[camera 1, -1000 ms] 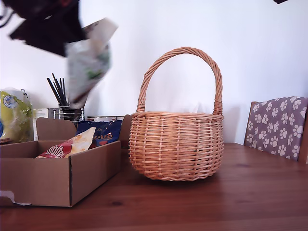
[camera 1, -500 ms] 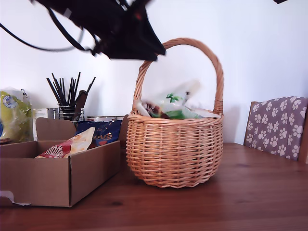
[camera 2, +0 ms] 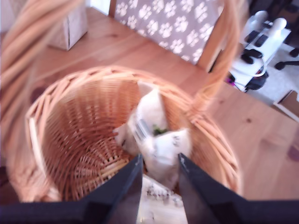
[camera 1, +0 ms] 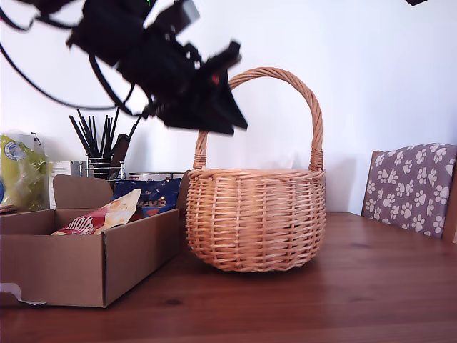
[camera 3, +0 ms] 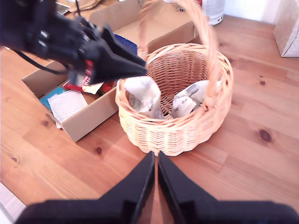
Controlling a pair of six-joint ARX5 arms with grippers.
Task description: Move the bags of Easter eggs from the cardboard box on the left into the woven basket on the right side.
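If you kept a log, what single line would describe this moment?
first gripper: open above woven basket | pale bag: lying in basket | second gripper: shut, idle | cardboard box: bags remain

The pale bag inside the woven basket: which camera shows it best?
The first wrist view: it looks straight down into the woven basket at the pale bag, though blurred. The second wrist view shows pale bags from farther off. In the exterior view the basket's wall hides it.

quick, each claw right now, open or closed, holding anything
First claw: open, holding nothing, over the basket with a pale bag below it.
Second claw: closed, holding nothing.
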